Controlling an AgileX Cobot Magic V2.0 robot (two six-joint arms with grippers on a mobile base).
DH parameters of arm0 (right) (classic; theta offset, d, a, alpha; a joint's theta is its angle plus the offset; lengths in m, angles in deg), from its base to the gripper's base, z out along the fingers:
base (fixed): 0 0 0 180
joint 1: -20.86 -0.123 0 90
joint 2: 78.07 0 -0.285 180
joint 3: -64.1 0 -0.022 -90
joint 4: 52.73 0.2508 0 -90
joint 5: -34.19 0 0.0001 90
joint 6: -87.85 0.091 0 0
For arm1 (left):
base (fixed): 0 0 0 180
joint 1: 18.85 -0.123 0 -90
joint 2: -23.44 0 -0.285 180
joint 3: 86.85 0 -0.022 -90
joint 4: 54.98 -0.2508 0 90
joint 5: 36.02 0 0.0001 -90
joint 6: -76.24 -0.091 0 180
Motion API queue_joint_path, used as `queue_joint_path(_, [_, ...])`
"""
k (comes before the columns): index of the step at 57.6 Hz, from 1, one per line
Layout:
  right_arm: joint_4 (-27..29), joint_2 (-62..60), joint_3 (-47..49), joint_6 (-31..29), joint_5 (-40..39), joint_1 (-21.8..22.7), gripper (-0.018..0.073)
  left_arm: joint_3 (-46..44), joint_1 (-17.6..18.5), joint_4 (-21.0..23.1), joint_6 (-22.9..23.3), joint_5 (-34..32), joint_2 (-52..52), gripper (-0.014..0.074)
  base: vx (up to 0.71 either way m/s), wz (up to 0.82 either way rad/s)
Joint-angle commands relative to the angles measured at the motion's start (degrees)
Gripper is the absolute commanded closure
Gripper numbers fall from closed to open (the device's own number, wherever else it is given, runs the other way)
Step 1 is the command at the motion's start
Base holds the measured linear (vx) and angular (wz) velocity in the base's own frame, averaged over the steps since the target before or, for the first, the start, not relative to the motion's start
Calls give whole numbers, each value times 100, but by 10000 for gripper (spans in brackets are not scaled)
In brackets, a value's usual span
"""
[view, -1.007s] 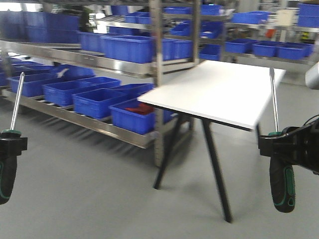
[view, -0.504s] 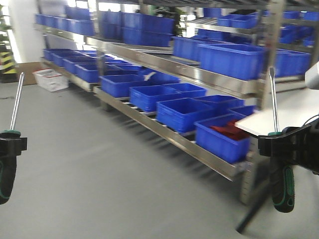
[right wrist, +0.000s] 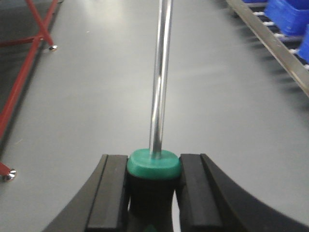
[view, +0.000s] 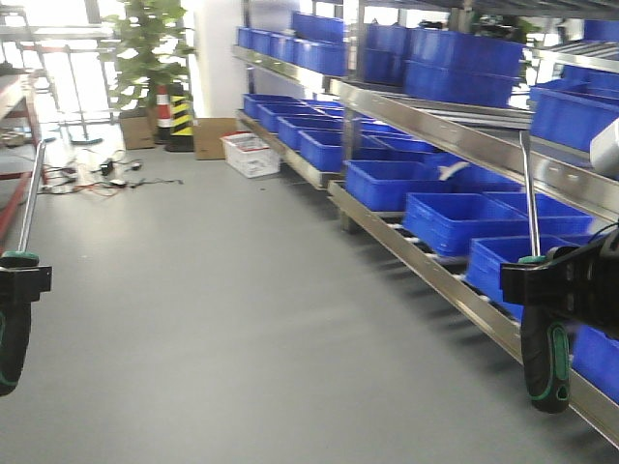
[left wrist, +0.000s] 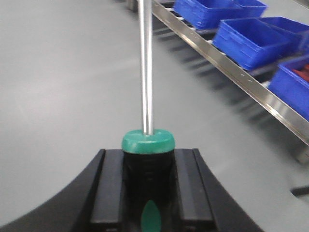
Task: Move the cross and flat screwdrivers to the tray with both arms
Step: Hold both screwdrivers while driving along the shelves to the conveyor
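My left gripper is shut on a screwdriver with a black and green handle, its steel shaft pointing up. In the left wrist view the jaws clamp the handle just under the green collar. My right gripper is shut on a second screwdriver of the same kind, shaft up. In the right wrist view the green collar sits between the jaws. The tips look too small, so I cannot tell cross from flat. The tray is out of view.
A long steel rack with several blue bins runs along the right. Grey floor lies ahead. A potted plant, a striped post, a cardboard box, a white crate and cables are at the far end.
The view has swung left: the white table and nearby bins have left the frame and the aisle with the plant has come in. Both grippers keep their hold unchanged.
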Motion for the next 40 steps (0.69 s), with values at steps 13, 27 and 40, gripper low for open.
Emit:
queue_joint_path(13, [-40, -113, 194, -32, -524, 22, 568, -214, 36, 135, 10, -489, 147, 597, 57, 42])
queue_joint_path(27, [-40, -113, 194, -32, -530, 22, 568, -214, 36, 135, 10, -489, 147, 597, 59, 38])
queue_joint_path(40, [-40, -113, 194, -32, -530, 22, 568, -214, 36, 135, 10, -489, 147, 597, 61, 28])
